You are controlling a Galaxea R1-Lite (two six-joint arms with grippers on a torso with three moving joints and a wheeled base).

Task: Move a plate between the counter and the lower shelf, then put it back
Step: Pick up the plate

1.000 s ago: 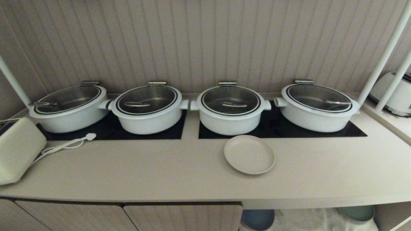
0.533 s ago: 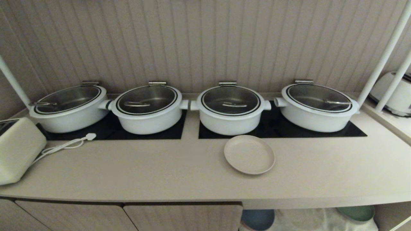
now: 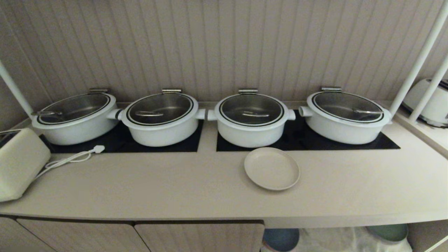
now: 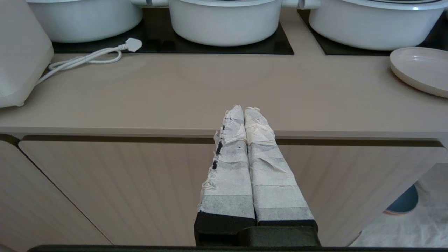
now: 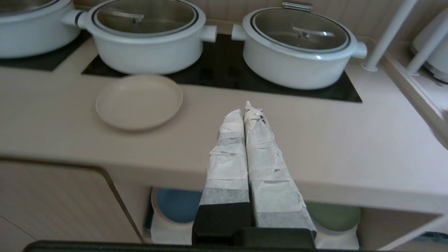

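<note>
The small beige plate (image 3: 272, 168) lies flat on the counter (image 3: 175, 189), just in front of the third pot; it also shows as the plate (image 5: 139, 101) in the right wrist view and at the edge as the plate (image 4: 420, 70) in the left wrist view. My right gripper (image 5: 244, 111) is shut and empty, raised in front of the counter edge, to the right of the plate and apart from it. My left gripper (image 4: 244, 110) is shut and empty, level with the counter's front edge before the cabinet doors. The lower shelf (image 3: 332, 239) with its white cloth opens under the counter. Neither arm shows in the head view.
Several white lidded pots (image 3: 250, 119) stand on black hob panels (image 3: 308, 140) behind the plate. A toaster (image 3: 19, 164) with a loose white cord (image 3: 70, 158) sits at the left. A blue plate (image 5: 178, 204) and a green plate (image 5: 334, 217) lie on the shelf. White posts (image 3: 418, 59) rise at the right.
</note>
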